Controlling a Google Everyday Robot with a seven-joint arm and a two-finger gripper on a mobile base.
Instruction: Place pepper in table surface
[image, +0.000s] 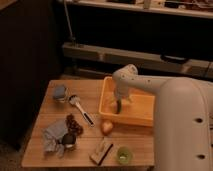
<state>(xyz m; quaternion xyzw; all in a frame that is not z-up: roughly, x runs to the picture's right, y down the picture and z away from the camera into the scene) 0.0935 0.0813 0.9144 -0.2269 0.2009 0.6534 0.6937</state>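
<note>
Dark shelving is seen across the upper half of the frame, and below it a light-brown plank worktop (47, 112) fills the lower left. Right of centre a yellow bin (140, 119) is set on the worktop, and a white arm (150, 85) is reached into it from the right edge. The tool (119, 102) is held inside the bin near its left wall and pointed downward, its fingers spread wide and closed on nothing. The pepper (119, 108) is seen as a small dark-green sliver just below the tool's tips, inside the bin — whether it is touched cannot be told. Left of the bin a white-handled utensil (82, 112), a grey-blue cloth (52, 135) and a dark round fruit (69, 139) are laid out on the planks — a light-green cup (123, 155) is placed at lower centre.
</note>
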